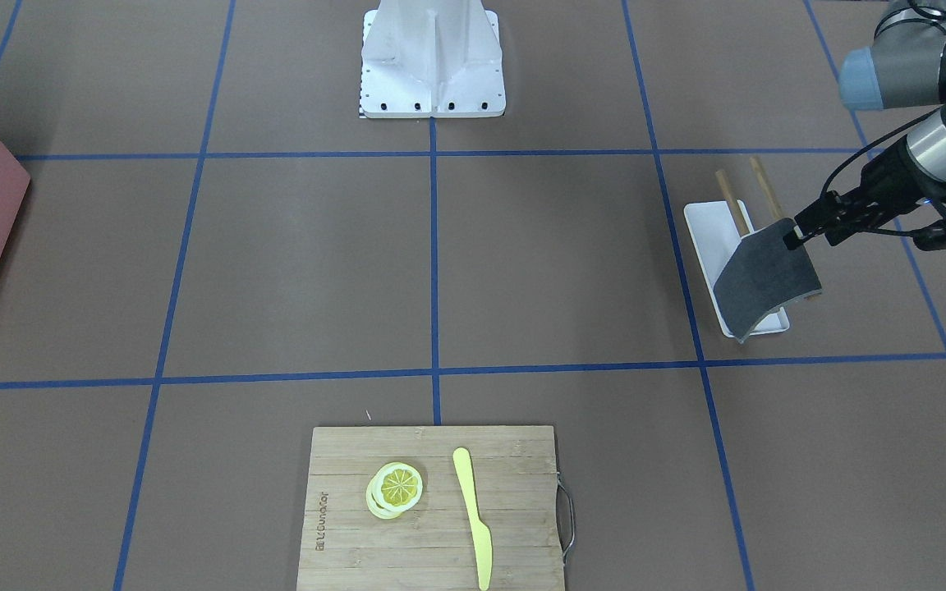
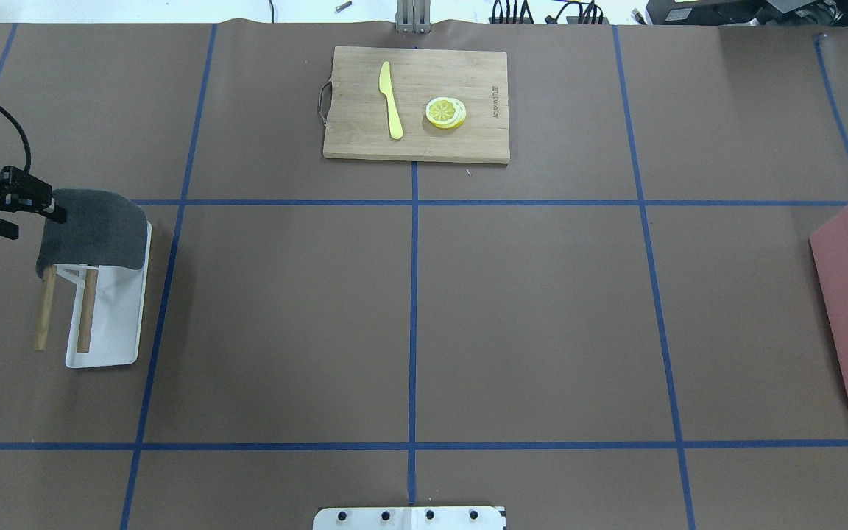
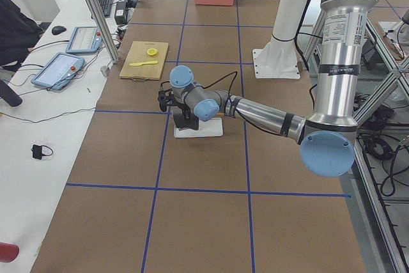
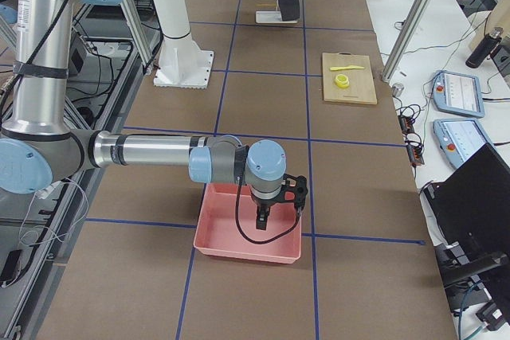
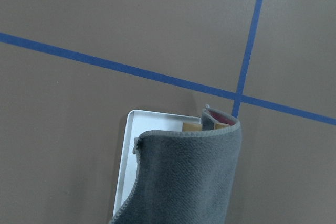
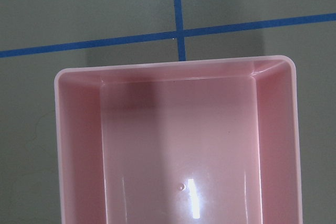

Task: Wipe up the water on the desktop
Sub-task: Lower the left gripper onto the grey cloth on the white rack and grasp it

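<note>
Exterior front-facing: the left gripper (image 1: pixel 796 236) is still closing on the edge of the grey cloth (image 1: pixel 769 283), which droops over the white tray (image 1: pixel 704 234). A thin hold could slip, or the cloth could snag on the wooden rails (image 1: pixel 733 205).

Overhead exterior: the desktop (image 2: pixel 284 316) fills the view with no water visible, so a wipe might miss.

Exterior right: the right gripper (image 4: pixel 261 214) hangs over the pink bin (image 4: pixel 247 240), its jaws wide open.
</note>
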Robot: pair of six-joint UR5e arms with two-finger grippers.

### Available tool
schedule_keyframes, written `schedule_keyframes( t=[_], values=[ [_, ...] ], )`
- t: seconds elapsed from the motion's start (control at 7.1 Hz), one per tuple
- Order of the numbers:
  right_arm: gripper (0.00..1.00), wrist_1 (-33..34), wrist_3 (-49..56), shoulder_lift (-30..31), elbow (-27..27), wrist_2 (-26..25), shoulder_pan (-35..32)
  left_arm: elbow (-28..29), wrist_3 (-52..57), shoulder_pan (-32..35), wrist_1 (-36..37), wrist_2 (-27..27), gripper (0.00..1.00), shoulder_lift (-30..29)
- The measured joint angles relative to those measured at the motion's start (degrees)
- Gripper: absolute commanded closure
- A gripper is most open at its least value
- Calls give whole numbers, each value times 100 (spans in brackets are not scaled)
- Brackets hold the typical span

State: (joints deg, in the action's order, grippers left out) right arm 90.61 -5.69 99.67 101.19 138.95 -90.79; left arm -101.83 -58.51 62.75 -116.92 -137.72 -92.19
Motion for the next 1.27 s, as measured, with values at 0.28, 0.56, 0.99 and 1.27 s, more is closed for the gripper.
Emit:
schedule_keyframes(
  t=[0.28, 0.56, 0.99, 1.27],
  values=[
    [0, 0, -2, -1, -8, 1, 0, 30, 3, -64, -8, 62, 65, 0],
    [0, 0, -2, -8, -6, 1, 0, 58, 14, -69, -19, 69, 85, -1],
    [0, 0, -2, -9, 0, 1, 0, 66, 29, -68, -32, 58, 100, 10],
    [0, 0, -2, -11, 8, 1, 0, 15, 32, -56, -31, 24, 100, 46]
  ],
)
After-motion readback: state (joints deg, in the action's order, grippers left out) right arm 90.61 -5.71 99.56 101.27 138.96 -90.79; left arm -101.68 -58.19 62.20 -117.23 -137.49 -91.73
